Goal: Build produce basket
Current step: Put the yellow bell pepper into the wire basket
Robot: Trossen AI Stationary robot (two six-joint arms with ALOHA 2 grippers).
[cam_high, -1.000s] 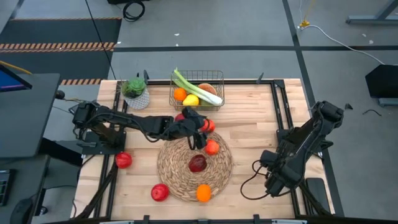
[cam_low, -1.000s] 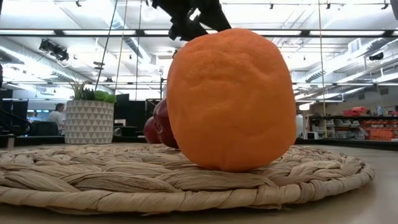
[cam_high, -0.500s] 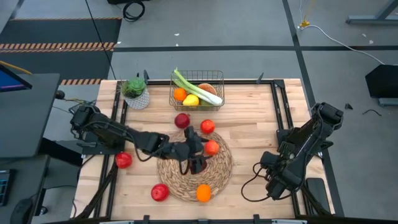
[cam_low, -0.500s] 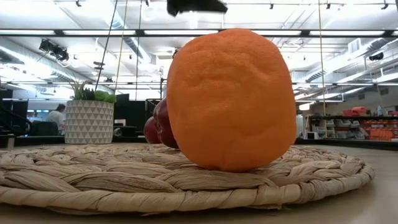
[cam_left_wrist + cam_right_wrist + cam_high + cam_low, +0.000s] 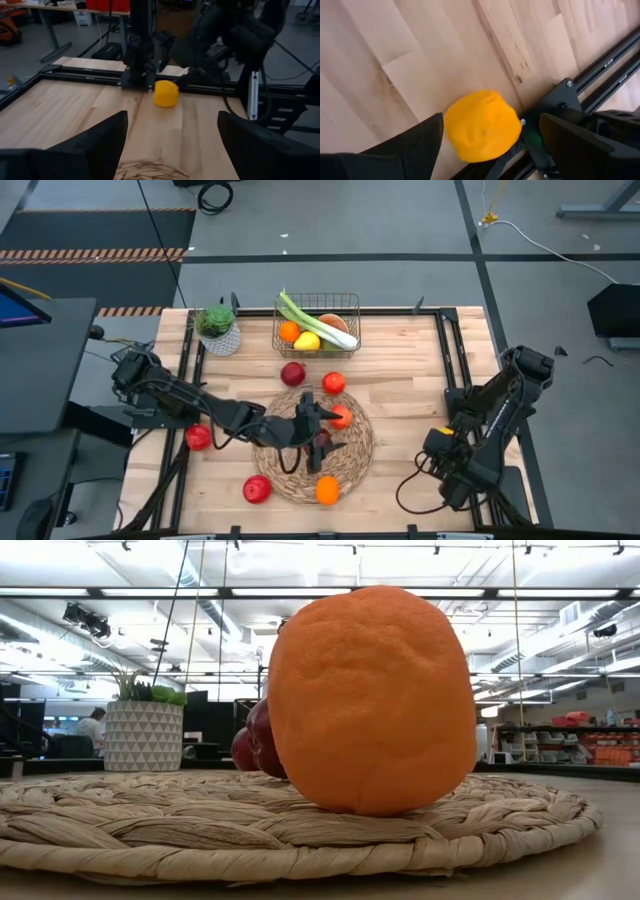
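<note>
Left pincer (image 5: 318, 430) spread wide over woven mat (image 5: 275, 455), dark red bunch of grapes (image 5: 322, 442) just beneath

You are looking at 1 wire basket (image 5: 340, 296), 1 woven mat (image 5: 275, 465) and 1 potted plant (image 5: 218, 328). You are counting 5 red apples (image 5: 293, 373) (image 5: 333, 383) (image 5: 342, 418) (image 5: 198, 437) (image 5: 257, 489), 2 oranges (image 5: 289, 331) (image 5: 327, 491) and 2 lemons (image 5: 307, 341) (image 5: 165, 93), the second showing also in the wrist views. 1 leek (image 5: 318, 321) and 1 dark red bunch of grapes (image 5: 255, 740) are completing the set.
</note>
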